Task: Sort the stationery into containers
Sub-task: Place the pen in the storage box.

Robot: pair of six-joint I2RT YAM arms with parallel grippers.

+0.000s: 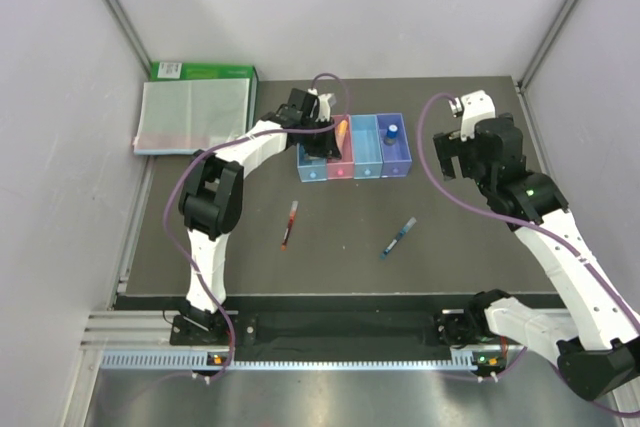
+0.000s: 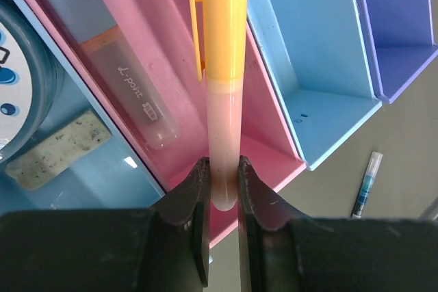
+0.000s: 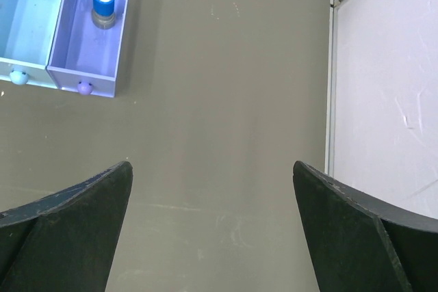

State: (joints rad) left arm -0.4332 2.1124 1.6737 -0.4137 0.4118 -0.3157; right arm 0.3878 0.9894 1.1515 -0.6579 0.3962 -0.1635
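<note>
**A:** What lies left of the row of bins [image 1: 355, 173]?

**B:** Well off to its left and further back, a clear folder [image 1: 195, 117] with a green box [image 1: 205, 71] just behind it. On the table [image 3: 226, 100], near the row's left end and in front of it, is the dark red pen [image 1: 290, 224].

**A:** And inside the row?

**B:** The leftmost light-blue bin [image 2: 109, 176] holds the grey tape roll [image 2: 27, 87] and the beige eraser [image 2: 58, 148], close together. In the pink bin [image 2: 270, 148] next to it, the light-blue marker [image 2: 123, 73] lies along the floor. The left gripper [image 2: 224, 182] is over that pink bin, clamped on the pale end of the orange highlighter [image 2: 222, 32]. The highlighter's orange part reaches out above the bin. I cannot tell whether it touches anything.

**A:** Further right?

**B:** The purple bin [image 3: 82, 52] at the row's right end has the blue-capped bottle [image 3: 103, 5] standing upright. The blue pen [image 1: 398, 238] lies on the table in front of that end, apart from the row.

**A:** The other arm?

**B:** The right gripper [image 3: 212, 223] is right of the row, above bare table, with its jaws spread wide and nothing between them.
</note>
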